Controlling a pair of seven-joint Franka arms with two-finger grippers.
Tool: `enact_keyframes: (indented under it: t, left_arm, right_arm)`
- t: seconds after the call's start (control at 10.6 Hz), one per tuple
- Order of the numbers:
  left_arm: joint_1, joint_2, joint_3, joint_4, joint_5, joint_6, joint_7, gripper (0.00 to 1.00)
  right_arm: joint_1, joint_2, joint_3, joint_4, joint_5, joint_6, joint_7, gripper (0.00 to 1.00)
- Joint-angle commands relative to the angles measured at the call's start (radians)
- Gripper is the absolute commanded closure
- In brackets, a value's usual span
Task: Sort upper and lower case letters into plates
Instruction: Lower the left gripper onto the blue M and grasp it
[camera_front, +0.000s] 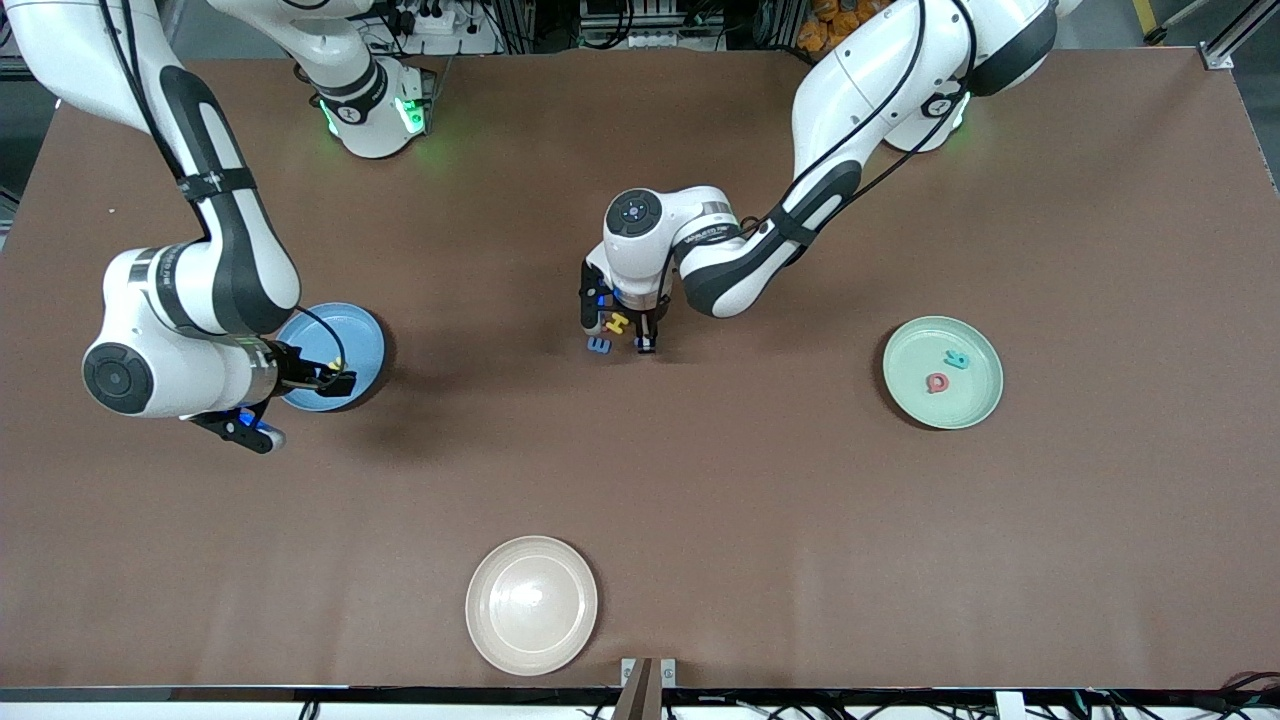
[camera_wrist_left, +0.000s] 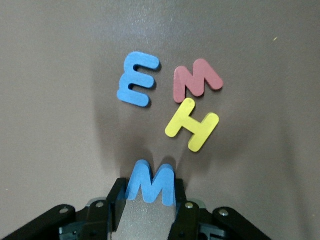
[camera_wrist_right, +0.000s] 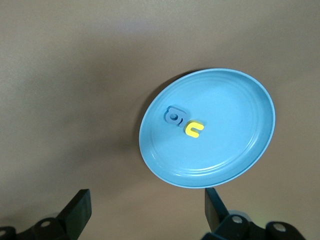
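The brown worktop (camera_front: 700, 480) carries 3 plates. The cream-white plate (camera_front: 531, 604) lies nearest to the front camera and has nothing in it. The blue plate (camera_front: 345, 335) lies toward the right arm's end of the worktop, and the mint green plate (camera_front: 941, 372) toward the left arm's end.

The right claw (camera_front: 300, 405) hangs just beside the blue plate with its jaws wide and nothing between them; this arm seems to wait. The left claw (camera_front: 622, 335) is low over the middle of the worktop, and its jaws are narrow on the blue M (camera_wrist_left: 151, 184), which lies flat between them.

In the blue plate lie a grey-blue a (camera_wrist_right: 174, 116) and a yellow letter (camera_wrist_right: 194, 129) that looks like a small u or n, touching each other. In the mint green plate lie a teal letter (camera_front: 958, 359) and a red letter (camera_front: 937, 382), both too small to read.

On the worktop near the left claw lie a blue lower-case m, a red M (camera_wrist_left: 195, 80) and a yellow H (camera_wrist_left: 192, 124).

I judge that the task is about half done: 4 letters are in plates and 4 are left, 1 of them now in the claw.
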Motion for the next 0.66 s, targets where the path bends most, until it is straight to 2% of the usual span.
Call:
enact_keyframes:
  t: [0.0, 0.28, 0.47, 0.57]
  left_arm:
    - [0.019, -0.020, 0.012, 0.016, 0.010, -0.020, -0.035, 1.00]
    - [0.151, -0.159, 0.001, 0.024, -0.157, -0.129, -0.045, 1.00]
    - [0.224, -0.224, 0.009, 0.068, -0.290, -0.228, -0.049, 1.00]
    - [0.298, -0.257, 0.007, 0.073, -0.335, -0.273, -0.049, 1.00]
  right_arm:
    - [-0.002, -0.013, 0.007, -0.005, 0.000, -0.009, 0.018, 0.00]
    - [0.046, -0.013, 0.018, -0.005, 0.003, -0.006, 0.019, 0.00]
    - [0.055, -0.012, 0.066, -0.005, 0.024, 0.009, 0.102, 0.00]
    - [0.057, -0.010, 0.102, -0.010, 0.026, 0.026, 0.139, 0.00]
